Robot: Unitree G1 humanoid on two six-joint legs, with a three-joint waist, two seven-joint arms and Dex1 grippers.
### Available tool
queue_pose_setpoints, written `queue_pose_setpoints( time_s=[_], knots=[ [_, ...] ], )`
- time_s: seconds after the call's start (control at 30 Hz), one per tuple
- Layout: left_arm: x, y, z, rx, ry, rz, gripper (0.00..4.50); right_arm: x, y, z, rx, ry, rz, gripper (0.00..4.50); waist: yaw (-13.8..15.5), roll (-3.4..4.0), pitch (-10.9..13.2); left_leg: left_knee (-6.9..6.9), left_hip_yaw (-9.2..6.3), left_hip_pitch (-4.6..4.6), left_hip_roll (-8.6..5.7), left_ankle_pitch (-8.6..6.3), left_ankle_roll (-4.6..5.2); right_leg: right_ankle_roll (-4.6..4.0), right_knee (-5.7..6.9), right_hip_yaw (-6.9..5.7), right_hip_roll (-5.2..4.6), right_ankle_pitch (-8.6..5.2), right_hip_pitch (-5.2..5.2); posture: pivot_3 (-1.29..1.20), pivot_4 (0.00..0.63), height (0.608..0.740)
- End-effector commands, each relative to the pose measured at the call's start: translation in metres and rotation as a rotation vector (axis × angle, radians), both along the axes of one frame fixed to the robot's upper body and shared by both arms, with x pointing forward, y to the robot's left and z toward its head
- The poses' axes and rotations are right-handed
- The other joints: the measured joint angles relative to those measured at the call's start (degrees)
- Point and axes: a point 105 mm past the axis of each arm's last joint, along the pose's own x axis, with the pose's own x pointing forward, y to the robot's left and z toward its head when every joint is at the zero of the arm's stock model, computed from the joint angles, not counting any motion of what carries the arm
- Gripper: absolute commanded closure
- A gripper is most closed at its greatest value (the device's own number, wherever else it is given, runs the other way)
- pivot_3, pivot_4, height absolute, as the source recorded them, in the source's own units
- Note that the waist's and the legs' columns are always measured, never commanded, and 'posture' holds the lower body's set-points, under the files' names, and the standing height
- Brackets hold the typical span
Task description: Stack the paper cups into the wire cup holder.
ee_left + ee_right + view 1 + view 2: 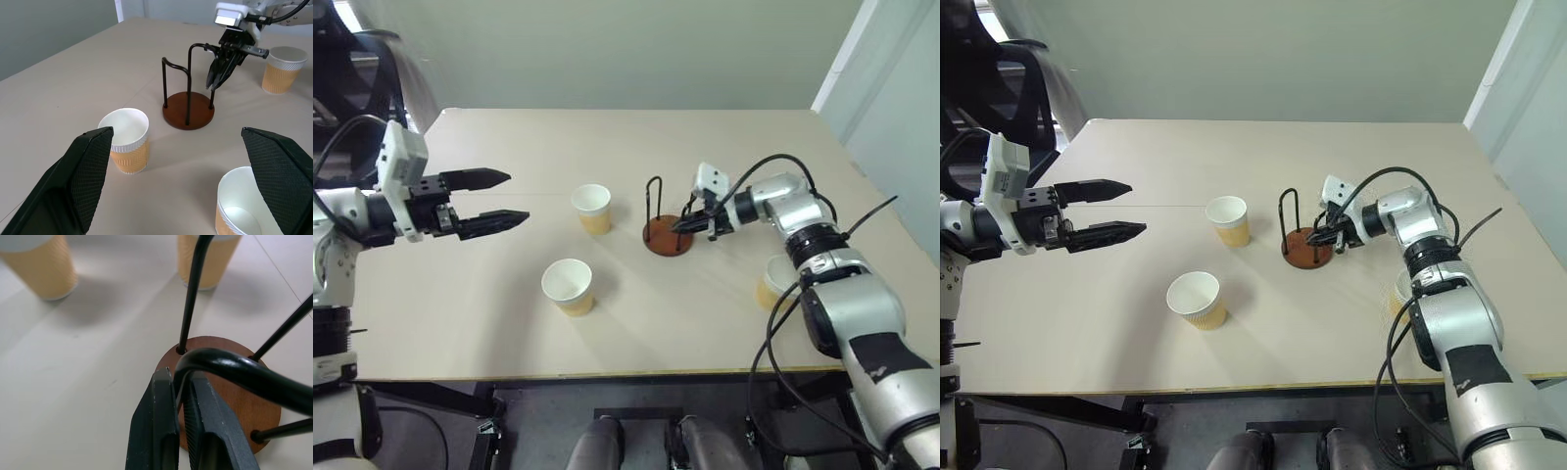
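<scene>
- The right gripper [683, 225] is clamped shut on one thin black wire loop of the wire cup holder [667, 235], a round reddish-brown disc base with upright black wire loops. The holder stands on the beige worktop [489, 313] directly under this gripper
- Risk: the grip is on a slender wire, off the centre of the disc. Any pull sideways or upward could tip the holder or drag it across the worktop, since nothing else steadies the base
- Risk: the wire may slip or twist between the closed fingers [161, 431], letting the holder swing or drop back out of line
- The left gripper [491, 199] is spread fully wide and holds nothing. It hovers above the worktop, well apart from the holder
- Two of the tan ribbed paper cups with white rolled rims stand ahead of the left gripper: the farther cup [592, 208] lies between it and the holder, and the nearer cup [569, 286] sits below and beside its line of reach
- Risk: a descent onto either cup with the jaws this wide could knock the light cup over or crush its thin wall on closing
- The third cup [773, 281] stands behind the right gripper, just beside the right forearm, partly hidden. Drawing that arm back could sweep it off the worktop edge
- Risk: while the right gripper occupies the holder, a cup brought in by the left gripper could collide with it
</scene>
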Motion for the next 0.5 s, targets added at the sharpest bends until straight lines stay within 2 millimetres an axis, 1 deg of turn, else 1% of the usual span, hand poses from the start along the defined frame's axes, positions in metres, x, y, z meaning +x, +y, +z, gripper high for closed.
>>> queue_pose_setpoints(
  time_s=[0.03,0.33,0.5],
  knots=[
    [-0.006,0.004,0.014,0.009,-0.044,0.006,0.00,-0.005,-0.005,0.019,-0.030,-0.045,0.083,4.44,-0.01,0.00,0.00,0.00,0.00,0.00,0.00,0.00,0.00,0.00,0.00,0.00,0.00,0.00,0.00,0.00,0.150,0.740],
    [-0.006,0.004,0.015,0.013,-0.038,0.000,0.00,-0.019,-0.023,0.008,-0.140,0.003,0.171,4.44,-0.05,0.00,0.00,0.00,0.00,0.02,0.00,0.09,0.13,0.00,0.04,0.00,0.00,0.00,0.00,0.00,0.150,0.740],
    [-0.006,0.004,0.014,0.015,-0.034,-0.002,0.00,-0.022,-0.024,0.006,-0.142,0.009,0.186,4.44,-0.07,0.00,0.00,0.01,0.01,0.02,0.00,0.12,0.18,0.00,0.05,0.00,0.00,0.01,0.00,0.00,0.150,0.740]
  ],
)
